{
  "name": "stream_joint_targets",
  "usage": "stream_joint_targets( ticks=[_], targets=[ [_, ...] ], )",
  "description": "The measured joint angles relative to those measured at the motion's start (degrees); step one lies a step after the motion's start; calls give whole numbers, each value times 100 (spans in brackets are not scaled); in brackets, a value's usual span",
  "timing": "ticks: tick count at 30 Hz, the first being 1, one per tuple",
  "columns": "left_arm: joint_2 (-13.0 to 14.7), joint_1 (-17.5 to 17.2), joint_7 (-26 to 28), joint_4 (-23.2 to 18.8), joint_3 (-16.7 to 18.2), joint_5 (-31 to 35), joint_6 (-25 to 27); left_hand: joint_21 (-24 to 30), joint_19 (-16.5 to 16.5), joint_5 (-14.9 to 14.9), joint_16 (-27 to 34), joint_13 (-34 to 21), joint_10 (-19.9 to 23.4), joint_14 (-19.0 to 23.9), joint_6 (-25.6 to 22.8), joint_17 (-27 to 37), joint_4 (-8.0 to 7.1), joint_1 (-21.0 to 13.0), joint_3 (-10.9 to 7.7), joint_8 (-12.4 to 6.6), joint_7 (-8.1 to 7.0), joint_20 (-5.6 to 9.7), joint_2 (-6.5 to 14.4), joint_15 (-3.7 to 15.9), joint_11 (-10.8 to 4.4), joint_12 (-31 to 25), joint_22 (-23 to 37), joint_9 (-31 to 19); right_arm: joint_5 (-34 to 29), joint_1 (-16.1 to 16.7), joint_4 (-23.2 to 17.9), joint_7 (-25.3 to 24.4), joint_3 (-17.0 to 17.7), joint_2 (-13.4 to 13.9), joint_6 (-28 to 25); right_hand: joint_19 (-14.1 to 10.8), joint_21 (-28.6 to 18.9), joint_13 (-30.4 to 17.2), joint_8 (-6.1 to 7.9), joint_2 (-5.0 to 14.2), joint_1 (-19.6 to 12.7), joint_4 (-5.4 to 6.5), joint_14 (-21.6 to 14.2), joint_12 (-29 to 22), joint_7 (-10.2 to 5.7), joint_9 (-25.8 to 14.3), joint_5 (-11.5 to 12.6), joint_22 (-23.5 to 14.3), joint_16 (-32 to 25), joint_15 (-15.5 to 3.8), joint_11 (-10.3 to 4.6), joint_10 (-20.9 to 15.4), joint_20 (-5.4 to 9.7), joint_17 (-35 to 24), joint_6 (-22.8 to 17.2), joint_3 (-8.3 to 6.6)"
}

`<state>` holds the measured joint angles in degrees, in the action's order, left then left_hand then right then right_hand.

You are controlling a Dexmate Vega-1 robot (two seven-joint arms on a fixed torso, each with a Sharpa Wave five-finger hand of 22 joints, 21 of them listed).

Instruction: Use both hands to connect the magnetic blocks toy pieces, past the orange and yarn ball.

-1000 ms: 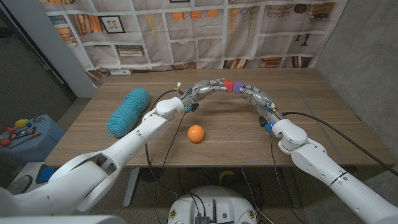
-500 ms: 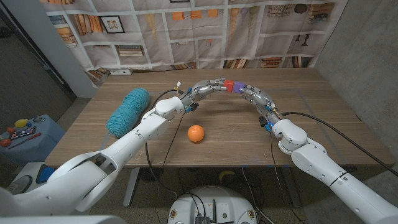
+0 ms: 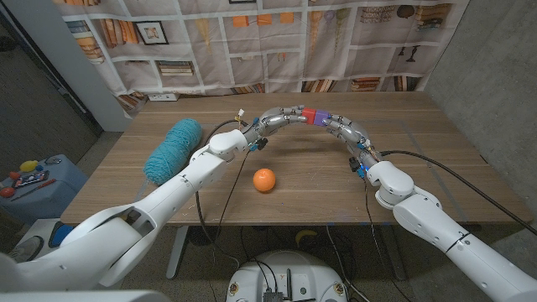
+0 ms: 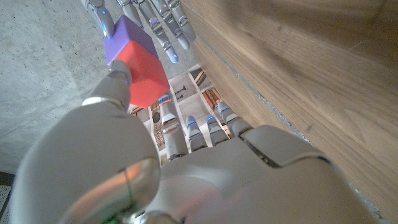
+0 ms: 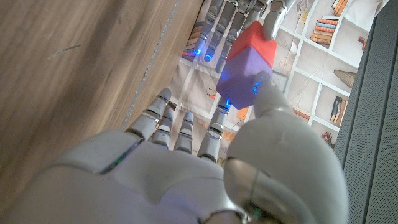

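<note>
The red block [image 3: 308, 114] and purple block [image 3: 319, 118] are sitting joined, raised above the table's [image 3: 436, 176] far middle. The left hand [image 3: 281, 118] is pinching red; the right hand [image 3: 342, 127] is pinching purple. Both blocks are probably light, rigid and smooth, so gripping opposite flat faces is advisable.

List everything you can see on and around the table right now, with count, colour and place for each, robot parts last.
red block: one, red, far middle, joined to the purple one
purple block: one, purple, right of the red one
orange: one, orange, table's middle
yarn ball: one, teal, table's left
table: one, wooden
left hand: one, silver, holding the red block
right hand: one, silver, holding the purple block
</note>
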<state>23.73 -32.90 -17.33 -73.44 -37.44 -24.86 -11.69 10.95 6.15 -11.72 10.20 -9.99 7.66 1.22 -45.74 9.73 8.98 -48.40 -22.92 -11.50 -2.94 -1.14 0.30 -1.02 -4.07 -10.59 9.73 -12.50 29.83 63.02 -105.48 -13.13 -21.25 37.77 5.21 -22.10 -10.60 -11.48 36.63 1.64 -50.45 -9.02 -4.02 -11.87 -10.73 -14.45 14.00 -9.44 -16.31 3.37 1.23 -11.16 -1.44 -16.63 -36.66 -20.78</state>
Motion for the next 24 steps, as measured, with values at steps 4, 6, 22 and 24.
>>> stream_joint_targets(
  ticks=[4,6,22,24],
  targets=[
    [34,-17,-2,-59,0,-1,36,0,0,0,0,0,-31,-22,138,0,16,0,16,3,10,0,0,-22,31,0,0,1,-35,12,-20,-17,0,11,-3,0,0,0,0,0,0,0,0,0,57,0,0,0,0,0,0,0,0,0,-57,0],
    [54,-27,-2,-96,2,-2,58,0,-20,0,0,0,-55,-25,201,0,22,0,22,48,8,-20,1,-25,54,0,0,1,-49,24,-37,-21,6,16,-2,0,0,0,0,0,0,-8,0,0,60,0,0,0,0,0,0,0,0,0,-60,8],
    [184,-104,23,-304,24,-16,181,0,-64,-2,0,0,-164,-102,523,-1,15,114,63,91,69,-36,24,-102,286,0,0,26,-117,82,-88,-75,23,21,1,1,0,0,0,0,0,-8,1,0,123,34,21,0,0,0,0,0,0,1,-123,8],
    [199,-108,25,-326,26,-16,194,0,-95,-2,0,0,-164,-115,523,-1,15,114,63,91,69,-32,24,-115,286,0,0,28,-129,86,-95,-85,24,21,1,0,0,0,0,0,0,-8,1,0,123,34,21,0,0,1,0,0,0,1,-123,8]
  ],
)
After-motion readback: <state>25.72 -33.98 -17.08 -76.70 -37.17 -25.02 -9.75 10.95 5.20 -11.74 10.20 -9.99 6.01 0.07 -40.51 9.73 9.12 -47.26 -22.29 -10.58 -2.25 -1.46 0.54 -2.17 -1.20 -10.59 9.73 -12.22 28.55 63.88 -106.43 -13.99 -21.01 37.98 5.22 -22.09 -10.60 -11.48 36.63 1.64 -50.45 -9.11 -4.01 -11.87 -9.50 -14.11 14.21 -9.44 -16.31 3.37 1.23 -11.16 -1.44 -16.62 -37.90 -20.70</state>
